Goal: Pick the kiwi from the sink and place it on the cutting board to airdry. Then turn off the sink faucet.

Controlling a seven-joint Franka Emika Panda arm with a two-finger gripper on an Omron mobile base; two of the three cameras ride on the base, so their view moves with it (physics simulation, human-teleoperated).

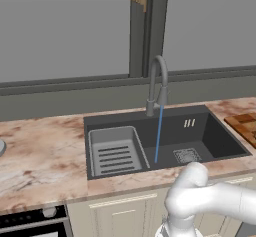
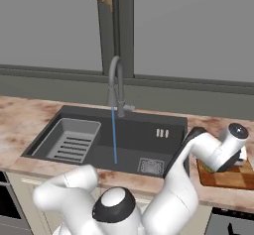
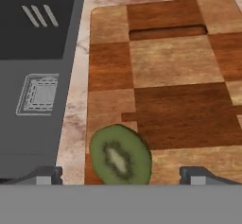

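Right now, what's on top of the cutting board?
The kiwi, cut face up, lies near one edge of the cutting board; the rest shows bare checkered wood. From the right base view, the hand covers much of the board.

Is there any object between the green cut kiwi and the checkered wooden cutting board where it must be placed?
Nothing visible stands in the way. In the hand view the green cut kiwi is already over the near edge of the checkered reddish-brown wooden cutting board, between the tips of the gripper. The board surface beyond it shows no other object.
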